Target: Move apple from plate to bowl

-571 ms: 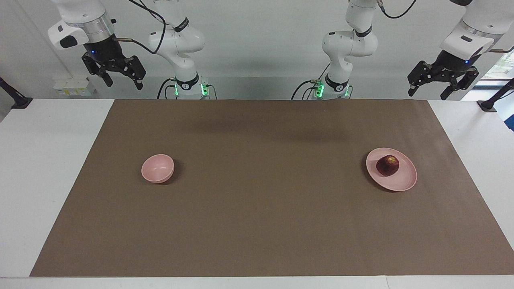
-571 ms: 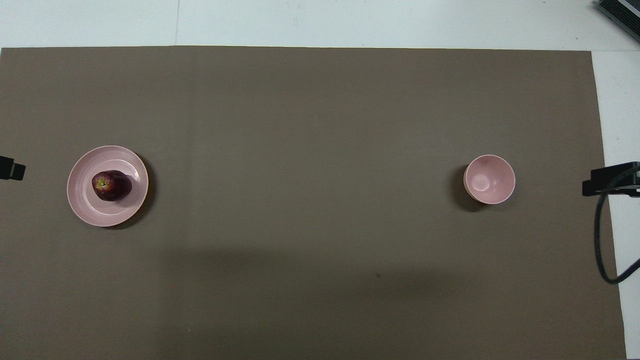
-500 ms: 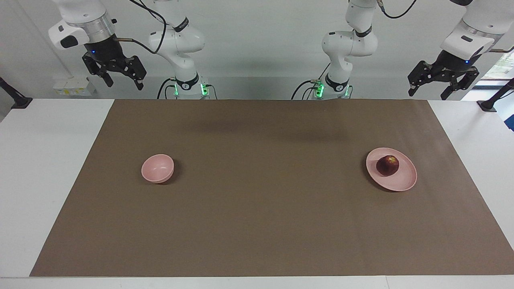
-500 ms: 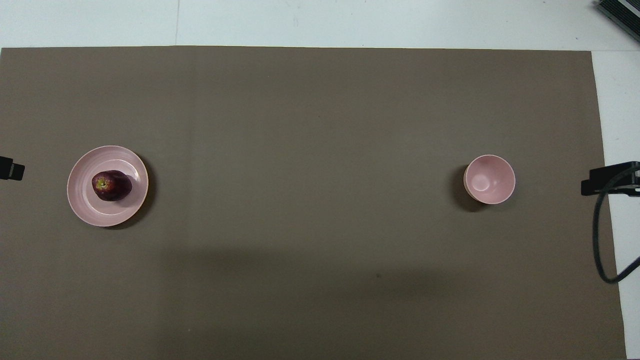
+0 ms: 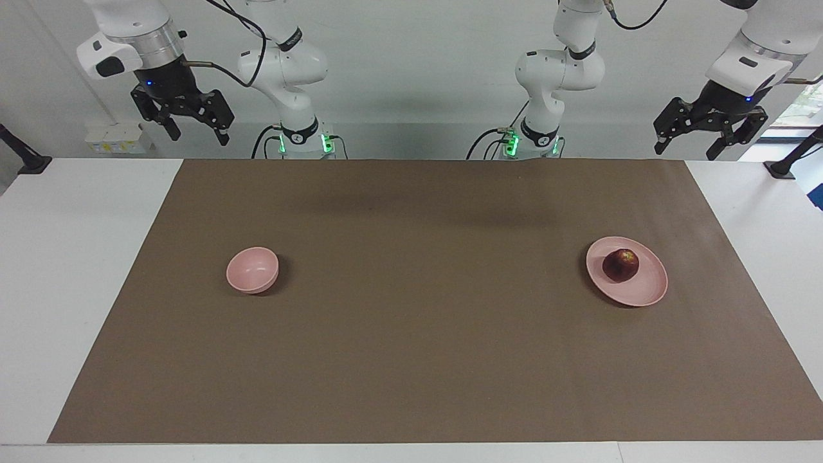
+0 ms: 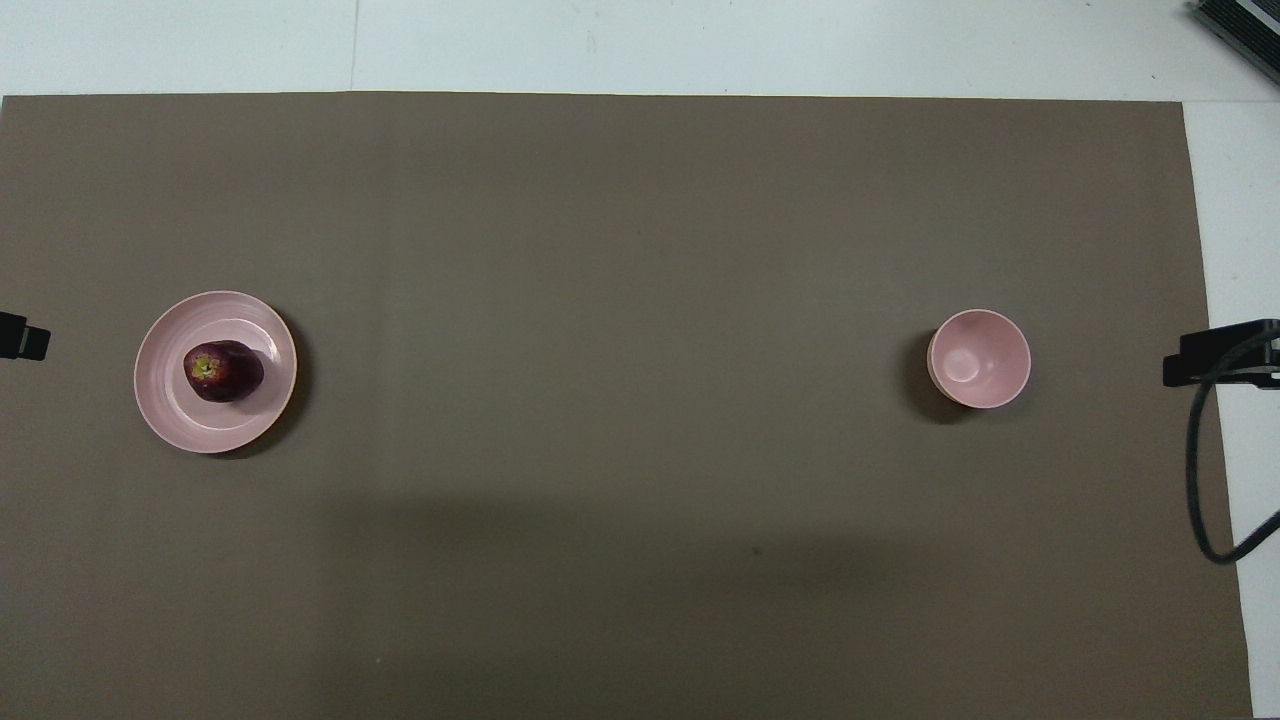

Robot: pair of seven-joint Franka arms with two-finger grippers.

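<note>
Across the table lies a brown mat (image 5: pixel 411 302), bare apart from the two pink dishes, so nothing stands between them. At the left arm's end sits the plate (image 5: pixel 646 289) with the apple (image 5: pixel 620 265) on it, untouched; well apart, at the right arm's end, stands the empty bowl (image 5: pixel 253 270), about as near to the robots as the plate. Compared with half a second ago almost nothing has changed: both arms have stayed still while raised, so the task has not started. The left gripper (image 5: pixel 688 145) hangs high over the table's edge at its own end, fingers spread wide and holding nothing. The right gripper (image 5: pixel 196 132) hangs likewise at its end, also wide and empty, and waits. The left arm looks best placed to fetch the apple, though the carry to the bowl is long
</note>
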